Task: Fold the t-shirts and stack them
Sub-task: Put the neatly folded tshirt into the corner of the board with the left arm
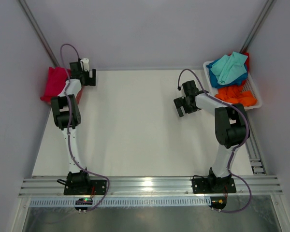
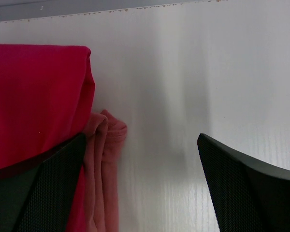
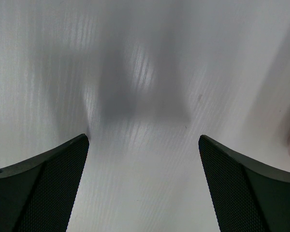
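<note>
A folded crimson t-shirt lies at the table's far left edge. In the left wrist view this crimson t-shirt rests on a salmon pink one, whose folded edge sticks out beneath it. My left gripper hovers just right of that pile, open and empty, its left finger over the pile's edge. My right gripper stands open over bare table at centre right, holding nothing. Teal, blue and orange t-shirts lie crumpled in the basket.
The white plastic basket sits at the far right corner, partly over the table's edge. Grey walls close in the table at the back and on both sides. A metal rail carrying both arm bases runs along the near edge.
</note>
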Controlling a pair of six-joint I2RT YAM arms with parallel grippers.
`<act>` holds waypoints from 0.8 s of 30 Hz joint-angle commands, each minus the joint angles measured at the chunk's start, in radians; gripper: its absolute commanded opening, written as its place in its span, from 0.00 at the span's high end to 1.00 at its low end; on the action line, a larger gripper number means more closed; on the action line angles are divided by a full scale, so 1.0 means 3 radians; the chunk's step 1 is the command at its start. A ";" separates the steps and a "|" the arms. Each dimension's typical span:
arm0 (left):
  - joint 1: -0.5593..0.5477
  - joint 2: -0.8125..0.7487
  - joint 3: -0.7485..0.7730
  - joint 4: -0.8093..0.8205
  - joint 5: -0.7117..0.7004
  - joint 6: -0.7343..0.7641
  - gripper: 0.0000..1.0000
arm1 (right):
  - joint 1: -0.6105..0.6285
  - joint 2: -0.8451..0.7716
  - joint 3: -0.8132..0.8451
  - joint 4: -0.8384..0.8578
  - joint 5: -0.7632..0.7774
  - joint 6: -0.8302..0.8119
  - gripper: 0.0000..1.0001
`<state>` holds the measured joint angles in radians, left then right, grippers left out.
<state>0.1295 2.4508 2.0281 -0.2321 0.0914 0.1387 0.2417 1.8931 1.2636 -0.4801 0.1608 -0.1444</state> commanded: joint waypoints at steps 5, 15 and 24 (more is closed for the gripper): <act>0.0125 -0.0310 -0.0072 0.0283 -0.0432 -0.0073 0.01 | -0.0028 -0.0077 -0.0029 0.0025 -0.0040 0.0021 0.01; 0.0315 -0.0453 -0.0139 0.0349 -0.0499 -0.0155 0.01 | -0.0028 -0.0072 -0.0040 0.0015 -0.0081 0.0031 0.01; 0.0371 -0.0489 -0.0190 0.0293 -0.0279 -0.0217 0.01 | -0.0033 -0.0067 -0.0024 -0.0005 -0.0091 0.0042 0.00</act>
<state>0.2234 2.3699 1.9820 -0.1734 0.0082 0.0837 0.2352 1.8931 1.2583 -0.4812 0.1410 -0.1436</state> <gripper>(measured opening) 0.991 0.994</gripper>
